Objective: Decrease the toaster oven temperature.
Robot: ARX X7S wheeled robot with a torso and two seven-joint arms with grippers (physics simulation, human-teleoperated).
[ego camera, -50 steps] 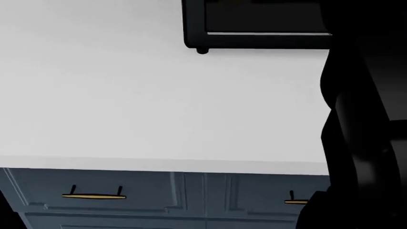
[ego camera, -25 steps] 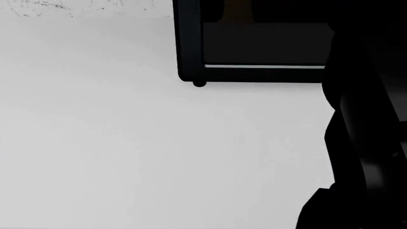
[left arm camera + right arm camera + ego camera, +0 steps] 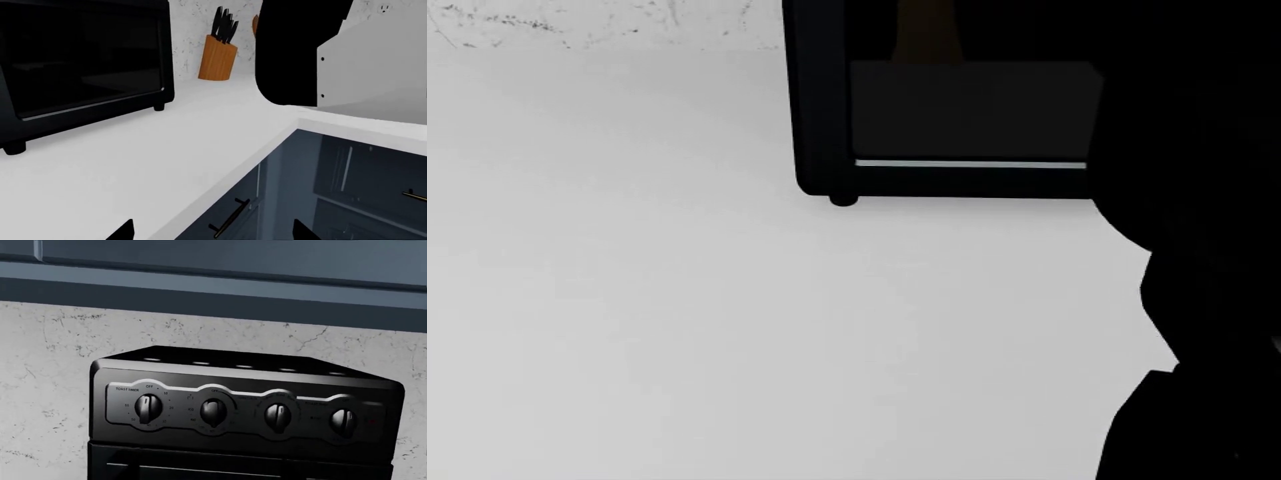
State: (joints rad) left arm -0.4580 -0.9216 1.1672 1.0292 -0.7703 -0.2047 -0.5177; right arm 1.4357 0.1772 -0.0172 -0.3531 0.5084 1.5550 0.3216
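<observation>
The black toaster oven stands at the back of the white counter, with its dark glass door and silver strip facing me. In the right wrist view its control panel fills the middle, with a row of several round knobs; the leftmost knob is labelled as toast timer and the other labels are too small to read. No right gripper fingers show there. My right arm is a black mass in front of the oven's right side. My left gripper is open and empty over the counter's edge, away from the oven.
A wooden knife block stands against the speckled wall beside the oven. Blue cabinet fronts with bar handles lie under the counter. A blue upper cabinet hangs above the oven. My right arm shows dark in the left wrist view.
The head view has risen: the cabinet fronts have left the frame and the toaster oven sits lower and larger. The right arm's dark mass has shifted slightly at the right.
</observation>
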